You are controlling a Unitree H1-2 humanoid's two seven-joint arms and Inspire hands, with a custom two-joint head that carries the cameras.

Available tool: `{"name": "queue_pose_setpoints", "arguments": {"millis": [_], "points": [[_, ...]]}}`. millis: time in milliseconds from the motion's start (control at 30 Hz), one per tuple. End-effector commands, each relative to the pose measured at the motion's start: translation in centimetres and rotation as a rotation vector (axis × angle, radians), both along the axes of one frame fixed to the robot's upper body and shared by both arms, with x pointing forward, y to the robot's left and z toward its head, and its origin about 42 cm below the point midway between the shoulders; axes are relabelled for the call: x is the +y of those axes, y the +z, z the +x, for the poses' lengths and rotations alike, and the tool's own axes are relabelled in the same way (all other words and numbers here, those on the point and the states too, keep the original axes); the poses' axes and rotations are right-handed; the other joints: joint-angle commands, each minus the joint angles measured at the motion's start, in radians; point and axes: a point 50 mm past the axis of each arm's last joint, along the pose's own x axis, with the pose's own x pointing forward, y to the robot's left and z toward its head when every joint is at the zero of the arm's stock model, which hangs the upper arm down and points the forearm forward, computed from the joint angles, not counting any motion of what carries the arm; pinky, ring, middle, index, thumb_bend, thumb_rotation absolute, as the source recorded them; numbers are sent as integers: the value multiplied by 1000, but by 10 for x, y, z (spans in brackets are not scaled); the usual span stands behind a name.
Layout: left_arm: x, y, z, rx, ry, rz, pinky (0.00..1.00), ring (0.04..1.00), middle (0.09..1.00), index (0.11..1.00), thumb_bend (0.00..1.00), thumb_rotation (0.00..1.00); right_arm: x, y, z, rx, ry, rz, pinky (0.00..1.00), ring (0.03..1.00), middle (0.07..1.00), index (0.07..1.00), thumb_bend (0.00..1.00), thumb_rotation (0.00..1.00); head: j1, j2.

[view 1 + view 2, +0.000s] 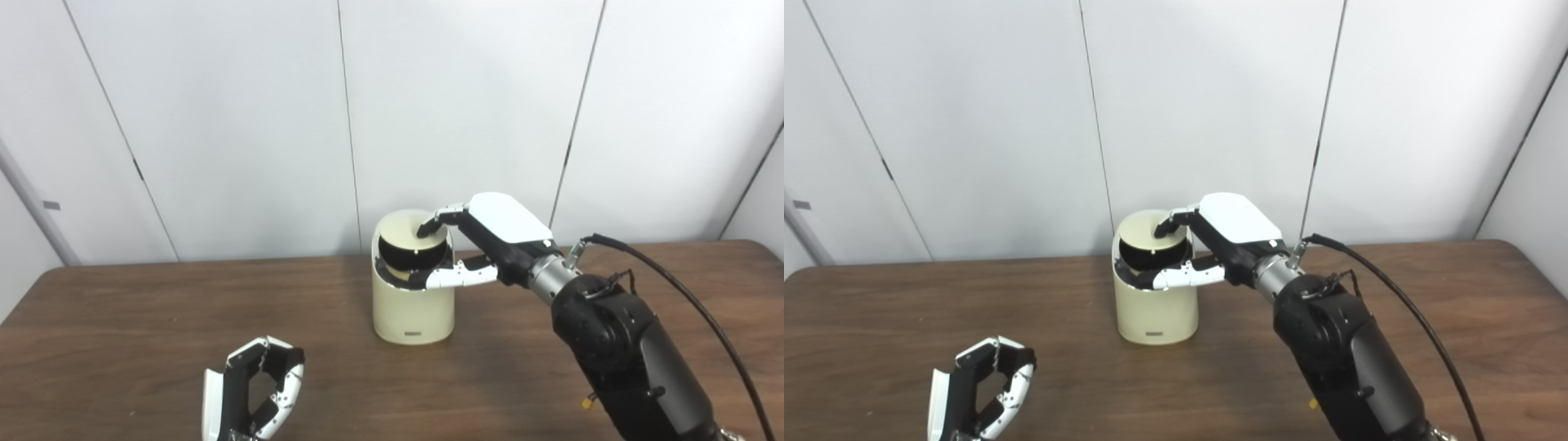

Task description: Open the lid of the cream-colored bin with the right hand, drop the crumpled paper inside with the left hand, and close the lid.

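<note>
The cream-colored bin (413, 306) stands upright at mid-table. Its round lid (401, 234) is tipped, with a dark opening showing below it. My right hand (484, 245) reaches in from the right at the bin's top. One fingertip (424, 231) presses on the lid, and the thumb (456, 277) lies along the front rim. It does not grasp anything. My left hand (254, 392) hovers low at the front left, well away from the bin, with its fingers curled loosely around an empty hollow. No crumpled paper shows in either view.
The brown wooden table (122, 318) runs wide to both sides of the bin. A white panelled wall (245, 122) stands close behind it. A black cable (686, 294) loops from my right wrist over the table's right side.
</note>
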Motion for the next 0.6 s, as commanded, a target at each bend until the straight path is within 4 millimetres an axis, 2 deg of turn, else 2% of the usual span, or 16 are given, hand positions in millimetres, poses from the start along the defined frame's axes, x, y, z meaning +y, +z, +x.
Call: {"name": "queue_pose_setpoints", "arguments": {"millis": [0,333,567], "points": [[-3,3,-5,-15,2,9,327,378,409,397,267,340,2,11,3,-38,4,8,811,835,746,717,868,902,0,1],[-10,7,-6,-2,6,-5,322,372,405,397,271,349,10,-1,1,4,35,-23,827,840,746,711,878,874,7,14],[-12,8,-4,-2,4,-5,322,371,403,396,271,361,19,-5,-7,-39,68,-66,800,817,716,694,900,827,2,14]]}}
